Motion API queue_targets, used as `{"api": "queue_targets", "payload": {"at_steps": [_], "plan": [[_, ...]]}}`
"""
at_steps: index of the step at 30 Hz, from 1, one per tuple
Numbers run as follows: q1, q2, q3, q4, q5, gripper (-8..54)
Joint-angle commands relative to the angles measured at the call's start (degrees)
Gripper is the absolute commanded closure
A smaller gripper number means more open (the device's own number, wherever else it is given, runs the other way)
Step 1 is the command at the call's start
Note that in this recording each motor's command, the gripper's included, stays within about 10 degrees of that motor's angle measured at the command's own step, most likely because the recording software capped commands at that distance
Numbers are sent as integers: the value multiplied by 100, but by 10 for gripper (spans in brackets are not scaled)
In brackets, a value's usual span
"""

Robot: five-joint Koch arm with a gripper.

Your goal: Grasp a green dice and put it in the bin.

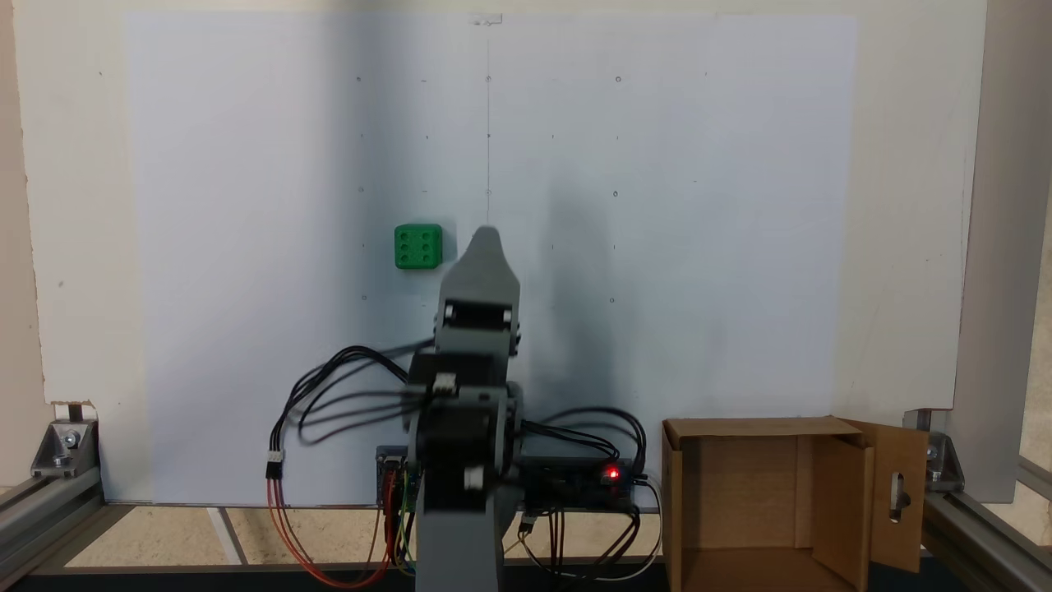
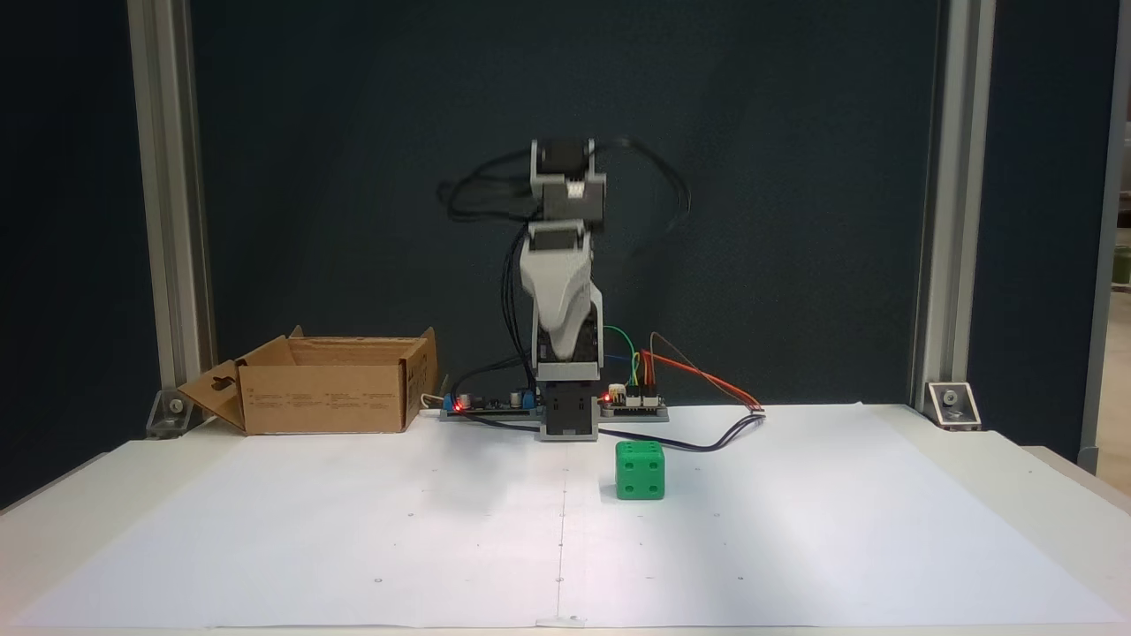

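The green dice [image 1: 418, 246] rests on the white paper sheet with its six-pip face up. It also shows as the green dice [image 2: 640, 471] a little in front of the arm's base. My gripper [image 1: 486, 236] points away from the base, its tip just right of the dice and apart from it. The other fixed view has the gripper [image 2: 557, 354] hanging in front of the base, well off the table, jaws together and holding nothing. The bin [image 1: 768, 493], an open brown cardboard box, stands right of the base; it is the bin [image 2: 329, 386] at the left there.
A control board with a red light [image 1: 610, 474] and loose cables [image 1: 329, 403] lies around the base. Aluminium frame posts [image 2: 168, 212] stand at the table's corners. The white paper sheet [image 2: 353, 530] covers most of the table.
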Motion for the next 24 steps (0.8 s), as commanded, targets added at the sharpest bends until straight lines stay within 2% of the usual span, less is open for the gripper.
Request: {"api": "queue_targets", "payload": {"at_steps": [1, 4, 13, 24], "plan": [[-105, 18, -668, 921, 220, 25], [-360, -334, -1195, 1450, 571, 25], [-923, -949, -1881, 1415, 1907, 24], [-2057, -2241, -2188, 1362, 2364, 15]]}}
